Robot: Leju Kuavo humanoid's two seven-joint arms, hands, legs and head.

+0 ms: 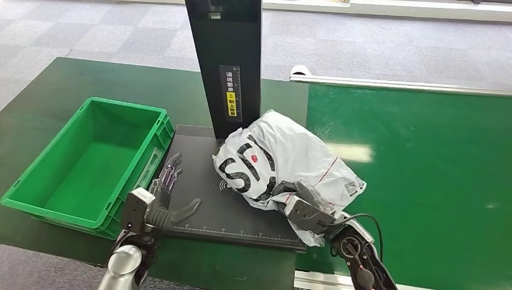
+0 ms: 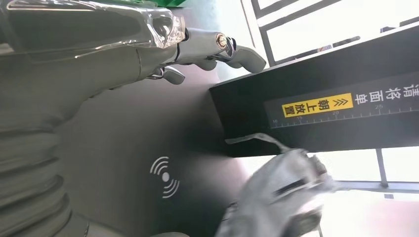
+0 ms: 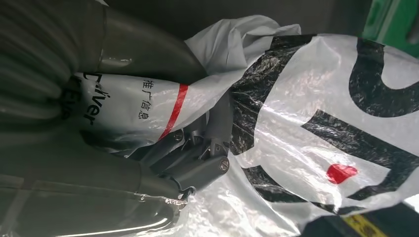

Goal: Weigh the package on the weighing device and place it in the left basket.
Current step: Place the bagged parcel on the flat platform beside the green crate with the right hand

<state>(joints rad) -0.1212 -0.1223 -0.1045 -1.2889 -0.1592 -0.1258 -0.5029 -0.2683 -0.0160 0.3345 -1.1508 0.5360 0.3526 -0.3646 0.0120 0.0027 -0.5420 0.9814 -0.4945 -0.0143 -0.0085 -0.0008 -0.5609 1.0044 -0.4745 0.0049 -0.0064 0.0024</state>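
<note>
now your right hand (image 1: 306, 208) is gripping the white package (image 1: 284, 160) above the black scale (image 1: 211, 208); your left hand (image 1: 164, 196) is hovering empty, fingers (image 2: 237, 52) spread, beside the green basket (image 1: 36, 181).

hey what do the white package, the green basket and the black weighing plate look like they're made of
White package: thin glossy plastic film, likely a courier mailer; it crinkles and shines, with printed black lettering.
Green basket: rigid moulded plastic, semi-gloss, with ribbed walls and a thick rim.
Black weighing plate: smooth matte surface with a printed ruler scale; hard plastic or coated metal, cannot tell which.
</note>
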